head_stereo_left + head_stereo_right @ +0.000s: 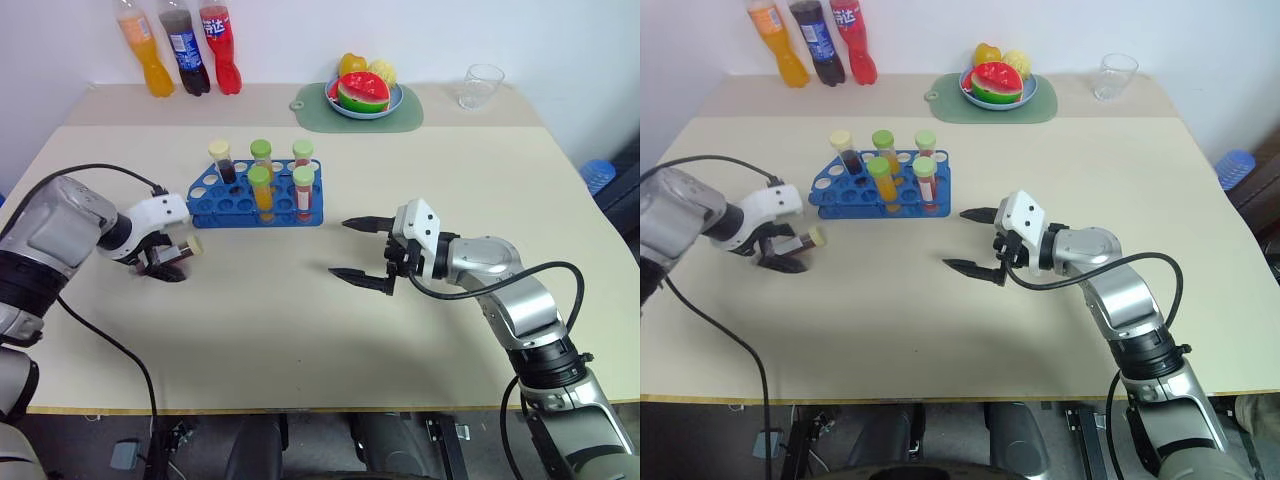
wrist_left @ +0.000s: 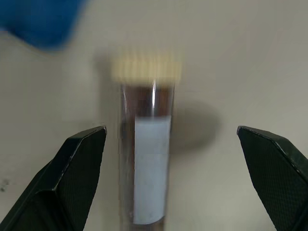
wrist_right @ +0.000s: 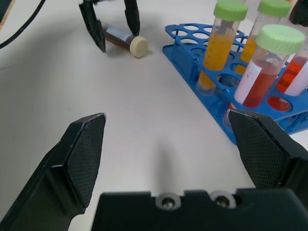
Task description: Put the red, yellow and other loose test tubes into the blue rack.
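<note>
Almost there: you have five capped tubes standing upright in the blue rack (image 1: 255,195), which sits a little left of centre in the upper half of the left eye frame. Four of them wear green caps over yellow-orange or red liquid, and one with a cream cap holds dark liquid at the rack's back left corner. Several holes along the rack's near left side are vacant, so you have room for more.

What is left, as far as these views show, is one loose test tube (image 1: 180,251), the dark brown one with a cream cap and a white label. It lies on its side on the table (image 1: 300,330) at mid-left of the left eye frame, near the rack's left end but apart from it, cap pointing toward frame right.

Your left hand (image 1: 165,258) is poised straight over that tube with its fingers spread, one on each side of the glass; the left wrist view shows clear gaps on both sides, so nothing is pinched yet. Your right hand (image 1: 366,252) hovers over bare table right of centre, fingers spread wide and holding nothing, pointing toward the rack.

I judge the job nearly finished: you need to close on the brown tube, stand it upright and drop it into a free hole. No other loose tube is visible on the table.
</note>
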You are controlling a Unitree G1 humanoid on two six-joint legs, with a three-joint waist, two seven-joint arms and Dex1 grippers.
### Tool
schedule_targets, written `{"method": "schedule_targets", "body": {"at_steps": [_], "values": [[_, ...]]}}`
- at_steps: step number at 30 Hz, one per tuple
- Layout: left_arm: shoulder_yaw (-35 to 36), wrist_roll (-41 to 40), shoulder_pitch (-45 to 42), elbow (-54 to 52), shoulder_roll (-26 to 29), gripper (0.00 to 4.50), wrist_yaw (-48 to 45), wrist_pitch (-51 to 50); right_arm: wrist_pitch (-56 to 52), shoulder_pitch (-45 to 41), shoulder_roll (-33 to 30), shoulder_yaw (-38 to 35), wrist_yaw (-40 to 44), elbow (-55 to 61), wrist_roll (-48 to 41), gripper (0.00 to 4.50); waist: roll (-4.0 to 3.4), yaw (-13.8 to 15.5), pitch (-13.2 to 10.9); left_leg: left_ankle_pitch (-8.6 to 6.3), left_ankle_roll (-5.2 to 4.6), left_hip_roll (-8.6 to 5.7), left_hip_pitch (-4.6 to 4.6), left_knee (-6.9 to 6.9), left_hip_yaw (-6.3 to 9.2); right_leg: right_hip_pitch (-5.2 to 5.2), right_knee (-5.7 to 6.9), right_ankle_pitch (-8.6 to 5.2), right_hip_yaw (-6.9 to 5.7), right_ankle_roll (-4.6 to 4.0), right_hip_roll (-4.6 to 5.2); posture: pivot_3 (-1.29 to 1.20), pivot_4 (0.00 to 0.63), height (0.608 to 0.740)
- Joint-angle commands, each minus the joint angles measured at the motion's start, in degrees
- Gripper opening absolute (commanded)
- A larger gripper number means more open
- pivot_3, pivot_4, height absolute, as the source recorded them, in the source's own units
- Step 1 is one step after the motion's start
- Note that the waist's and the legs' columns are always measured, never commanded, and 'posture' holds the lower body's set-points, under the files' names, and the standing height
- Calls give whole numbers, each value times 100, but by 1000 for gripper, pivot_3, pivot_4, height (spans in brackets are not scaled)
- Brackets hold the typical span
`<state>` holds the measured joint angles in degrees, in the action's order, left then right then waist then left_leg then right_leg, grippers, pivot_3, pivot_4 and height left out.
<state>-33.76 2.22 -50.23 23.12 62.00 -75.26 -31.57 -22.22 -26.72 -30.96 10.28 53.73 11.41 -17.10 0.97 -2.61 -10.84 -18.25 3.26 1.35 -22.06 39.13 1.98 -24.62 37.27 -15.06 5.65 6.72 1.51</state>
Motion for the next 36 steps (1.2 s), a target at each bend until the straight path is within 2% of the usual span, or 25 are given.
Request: {"method": "schedule_targets", "body": {"at_steps": [1,6,7,9,12,15,17,18,19,20,22,23,25,27,29,32,36], "values": [[-24,578,-294,484,-83,3653,-241,492,6,75,-41,-163,-109,362,-43,4500,1,10,0,0,0,0,-1,1,1,0,0,0,0,0,0,0,150,734],[217,859,-444,976,-250,1055,-330,767,-45,146,-52,-189,-204,463,-70,4500,1,10,0,-1,-1,0,-2,2,1,0,0,0,0,0,2,0,150,734],[301,873,-434,1028,-251,800,-292,785,-59,158,-58,-188,-214,489,-77,4500,1,9,0,-1,-2,0,-2,2,1,0,0,0,0,0,2,0,150,734],[497,853,-316,1015,-106,765,-295,961,-80,182,-71,-193,-230,530,-86,4500,1,-3,0,-1,-2,1,-2,2,2,0,1,0,0,0,2,0,150,734],[1028,418,135,603,304,765,-649,953,-99,259,-113,-232,-241,616,-107,4500,1,-51,0,-2,-3,2,-6,1,0,-7,1,0,0,1,3,0,150,734],[2431,-570,740,230,340,765,-302,-82,-115,341,-170,-309,-268,677,-127,4500,1,-54,0,-2,-5,5,-17,1,1,-17,4,0,0,1,4,0,150,734],[4389,-1490,1315,-373,-332,765,848,-37,-124,408,-191,-343,-287,714,-138,4500,1,-16,0,-3,-5,5,-20,8,3,-17,7,0,-2,1,5,0,150,734],[5048,-1757,1541,-680,-616,765,1257,93,-125,429,-195,-351,-290,724,-141,4500,5,23,1,-3,-5,7,-20,10,4,-16,11,1,-3,1,12,0,150,734],[5760,-1951,1801,-1267,-1208,765,1996,486,-124,427,-185,-343,-289,719,-138,4500,11,45,2,-3,-5,12,-24,17,10,-15,14,1,-12,1,14,0,150,734],[6105,-2009,1993,-1776,-1648,765,2562,598,-125,414,-175,-334,-282,705,-140,4500,9,55,3,-3,-5,13,-26,21,11,-15,11,1,-15,2,16,0,150,734],[6480,-2329,2143,-2589,-2500,765,3524,179,-118,357,-148,-305,-264,650,-138,4500,19,82,8,-3,-4,22,-26,22,8,-12,6,4,-16,4,33,0,150,734],[6427,-2369,2207,-2991,-2893,765,3894,183,-108,319,-135,-291,-248,607,-138,4500,21,98,9,-3,-4,12,-27,23,6,-11,5,5,-16,5,33,0,150,734],[5762,-1653,2457,-3674,-3776,765,4804,1047,-61,212,-85,-229,-215,474,-111,4500,22,152,10,-3,-4,4,-27,25,6,-12,7,6,-15,5,34,0,150,734],[5038,-725,2453,-3650,-4770,765,5962,2116,31,97,-35,-129,-160,327,-46,4500,25,226,13,-2,-3,-3,-25,26,2,-11,5,7,-10,8,36,0,150,734],[4611,-118,2438,-3272,-5305,765,6662,2848,77,18,4,-76,-136,243,-15,4500,31,237,15,-2,-2,-10,-27,37,5,-9,8,9,-10,11,37,0,150,734],[4137,557,2429,-2395,-5677,765,7460,3838,70,-60,50,-59,-150,212,-3,4500,30,175,16,-2,-3,-12,-25,38,2,-9,9,11,-7,12,34,0,150,734],[4001,824,2375,-1466,-5838,765,8155,4505,45,-46,10,-106,-174,265,-9,4500,29,152,17,-2,-4,-9,-16,34,-1,-10,17,11,-1,12,27,0,150,734]]}}
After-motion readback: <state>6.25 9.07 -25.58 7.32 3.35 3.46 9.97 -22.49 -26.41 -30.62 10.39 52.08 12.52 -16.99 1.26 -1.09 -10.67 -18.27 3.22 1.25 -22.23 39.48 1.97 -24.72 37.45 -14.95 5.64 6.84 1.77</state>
